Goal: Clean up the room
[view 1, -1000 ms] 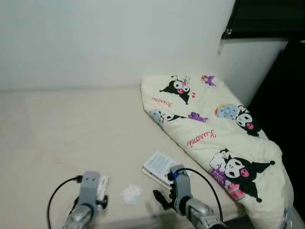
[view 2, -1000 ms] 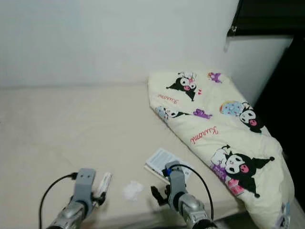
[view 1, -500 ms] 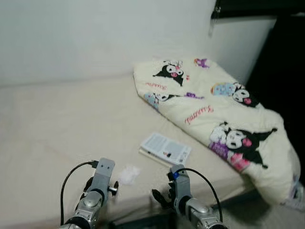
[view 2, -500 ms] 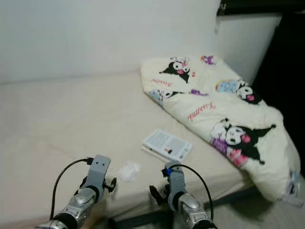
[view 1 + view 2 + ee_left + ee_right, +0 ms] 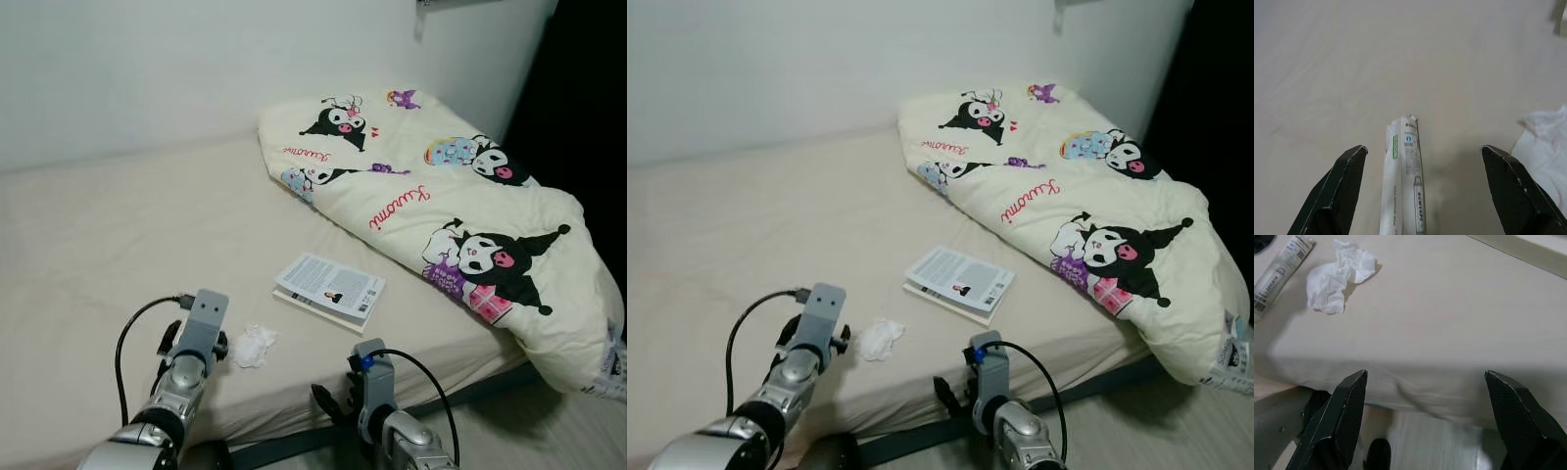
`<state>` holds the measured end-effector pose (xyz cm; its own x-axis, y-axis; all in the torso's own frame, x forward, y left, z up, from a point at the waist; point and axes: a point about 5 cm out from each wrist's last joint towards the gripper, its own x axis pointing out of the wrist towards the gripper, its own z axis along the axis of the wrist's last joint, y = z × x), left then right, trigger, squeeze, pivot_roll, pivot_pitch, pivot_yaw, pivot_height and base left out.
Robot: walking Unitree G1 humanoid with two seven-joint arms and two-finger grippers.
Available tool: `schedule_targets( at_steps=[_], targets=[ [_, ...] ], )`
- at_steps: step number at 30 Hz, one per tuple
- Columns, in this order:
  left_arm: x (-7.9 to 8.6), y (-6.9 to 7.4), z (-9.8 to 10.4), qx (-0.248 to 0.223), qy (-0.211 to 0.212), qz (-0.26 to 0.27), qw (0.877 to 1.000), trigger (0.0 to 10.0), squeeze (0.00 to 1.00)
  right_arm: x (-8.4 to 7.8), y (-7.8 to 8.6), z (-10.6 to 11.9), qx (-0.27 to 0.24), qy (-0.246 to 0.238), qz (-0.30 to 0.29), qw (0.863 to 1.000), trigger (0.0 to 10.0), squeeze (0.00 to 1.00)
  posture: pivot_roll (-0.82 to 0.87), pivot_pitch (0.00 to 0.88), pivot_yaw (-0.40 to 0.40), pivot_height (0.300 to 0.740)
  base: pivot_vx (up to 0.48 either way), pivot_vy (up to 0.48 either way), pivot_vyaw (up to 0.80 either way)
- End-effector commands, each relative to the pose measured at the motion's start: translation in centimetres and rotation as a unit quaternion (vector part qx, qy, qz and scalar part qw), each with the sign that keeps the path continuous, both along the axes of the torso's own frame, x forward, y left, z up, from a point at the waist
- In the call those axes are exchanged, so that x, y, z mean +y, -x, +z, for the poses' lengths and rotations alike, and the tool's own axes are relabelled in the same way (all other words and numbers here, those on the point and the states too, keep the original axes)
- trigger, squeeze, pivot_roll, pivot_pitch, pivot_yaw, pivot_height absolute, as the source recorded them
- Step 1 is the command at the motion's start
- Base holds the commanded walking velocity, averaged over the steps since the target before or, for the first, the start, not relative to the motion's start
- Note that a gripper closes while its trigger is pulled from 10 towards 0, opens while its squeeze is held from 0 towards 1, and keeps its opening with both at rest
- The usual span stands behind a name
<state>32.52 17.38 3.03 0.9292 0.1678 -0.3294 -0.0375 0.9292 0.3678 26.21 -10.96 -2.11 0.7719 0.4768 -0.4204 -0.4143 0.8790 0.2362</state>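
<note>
A bed (image 5: 118,225) carries a cartoon-print quilt (image 5: 460,225) on its right side, a booklet (image 5: 328,289) near the front edge, a crumpled tissue (image 5: 253,345) and a white tube (image 5: 1405,181). The tube lies between the left gripper's (image 5: 1422,191) wide-spread fingers (image 5: 1342,186), its long axis running along them and its crimped end pointing away from the wrist, tissue just beside it. The right gripper (image 5: 1425,426), fingers also spread, hovers at the bed's front edge.

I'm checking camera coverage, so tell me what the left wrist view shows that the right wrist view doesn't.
Left wrist: the left gripper, fingers spread wide astride the white printed tube, close enough to make out its green and blue markings. Right wrist: the right gripper, also open, above the beige mattress's front edge and the floor below. Both: the tube, the crumpled white tissue and the beige sheet.
</note>
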Motion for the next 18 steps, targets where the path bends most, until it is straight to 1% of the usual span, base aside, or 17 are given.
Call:
schedule_targets(
  at_steps=[1,2,3,4,5,6,8,9,10,11,12,13,15,16,17,18],
  targets=[
    [0.5,0.6,-0.8,0.025,-0.012,0.012,1.000,10.0,0.00,-0.1,0.4,-0.2,0.000,-0.009,-0.013,1.000,10.0,0.00,-0.23,0.137,0.073,0.575,0.000,0.000,0.00],
    [0.7,0.6,-0.8,0.028,-0.012,0.019,0.999,10.0,0.00,-0.1,0.5,-0.3,-0.001,-0.010,-0.014,1.000,10.0,0.00,-0.23,0.140,0.074,0.575,0.000,0.000,0.00],
    [1.2,0.6,-0.8,0.030,-0.007,0.037,0.999,10.0,0.00,-0.2,0.6,-0.3,-0.002,-0.010,-0.016,1.000,10.0,0.00,-0.25,0.155,0.077,0.575,0.000,0.000,0.00],
    [1.2,0.6,-0.8,0.030,-0.007,0.037,0.999,10.0,0.00,-0.2,0.6,-0.3,-0.002,-0.010,-0.016,1.000,10.0,0.00,-0.25,0.155,0.077,0.575,0.000,0.000,0.00],
    [1.6,0.5,-0.7,0.030,0.005,0.054,0.998,10.0,0.00,-0.3,0.8,-0.4,-0.004,-0.010,-0.017,1.000,10.0,0.00,-0.25,0.155,0.077,0.575,0.000,0.000,0.00],
    [2.3,0.4,-0.5,0.032,0.020,0.077,0.996,10.0,0.00,-0.4,1.0,-0.4,-0.007,-0.011,-0.020,1.000,10.0,0.00,-0.27,0.174,0.076,0.575,0.000,0.000,0.00],
    [2.5,0.4,-0.4,0.032,0.027,0.085,0.995,10.0,0.00,-0.5,1.0,-0.5,-0.008,-0.011,-0.021,1.000,10.0,0.00,-0.27,0.174,0.076,0.575,0.000,0.000,0.00],
    [2.9,0.2,-0.2,0.031,0.047,0.098,0.994,10.0,0.00,-0.6,1.3,-0.6,-0.009,-0.011,-0.024,1.000,10.0,0.00,-0.29,0.197,0.073,0.575,0.000,0.000,0.00],
    [2.9,0.2,-0.2,0.031,0.047,0.098,0.994,10.0,0.00,-0.6,1.3,-0.6,-0.009,-0.011,-0.024,1.000,10.0,0.00,-0.29,0.197,0.073,0.575,0.000,0.000,0.00],
    [3.0,0.2,-0.1,0.031,0.058,0.103,0.992,10.0,0.00,-0.7,1.4,-0.6,-0.010,-0.011,-0.025,1.000,10.0,0.00,-0.29,0.197,0.073,0.575,0.000,0.000,0.00],
    [3.0,0.0,0.1,0.031,0.092,0.106,0.990,10.0,0.00,-0.9,1.7,-0.7,-0.012,-0.012,-0.029,0.999,10.0,0.00,-0.30,0.222,0.067,0.575,0.000,0.000,0.00],
    [3.0,0.0,0.1,0.031,0.092,0.106,0.990,10.0,0.00,-0.9,1.7,-0.7,-0.012,-0.012,-0.029,0.999,10.0,0.00,-0.30,0.222,0.067,0.575,0.000,0.000,0.00],
    [2.8,-0.2,0.2,0.033,0.122,0.104,0.987,10.0,0.00,-1.1,1.9,-0.8,-0.014,-0.012,-0.032,0.999,10.0,0.00,-0.30,0.222,0.067,0.575,0.000,0.000,0.00],
    [2.7,-0.3,0.2,0.033,0.140,0.101,0.984,10.0,0.00,-1.1,2.2,-0.8,-0.019,-0.013,-0.033,0.999,10.0,0.00,-0.33,0.278,0.062,0.575,0.000,0.000,0.00],
    [2.6,-0.4,0.3,0.031,0.148,0.097,0.984,10.0,0.00,-1.2,2.5,-0.7,-0.022,-0.015,-0.035,0.999,10.0,0.00,-0.33,0.278,0.062,0.575,0.000,0.000,0.00],
    [2.5,-0.6,0.5,0.028,0.151,0.094,0.984,10.0,0.00,-1.3,2.8,-0.6,-0.028,-0.017,-0.038,0.999,10.0,0.00,-0.34,0.309,0.056,0.575,0.000,0.000,0.00]
  ],
)
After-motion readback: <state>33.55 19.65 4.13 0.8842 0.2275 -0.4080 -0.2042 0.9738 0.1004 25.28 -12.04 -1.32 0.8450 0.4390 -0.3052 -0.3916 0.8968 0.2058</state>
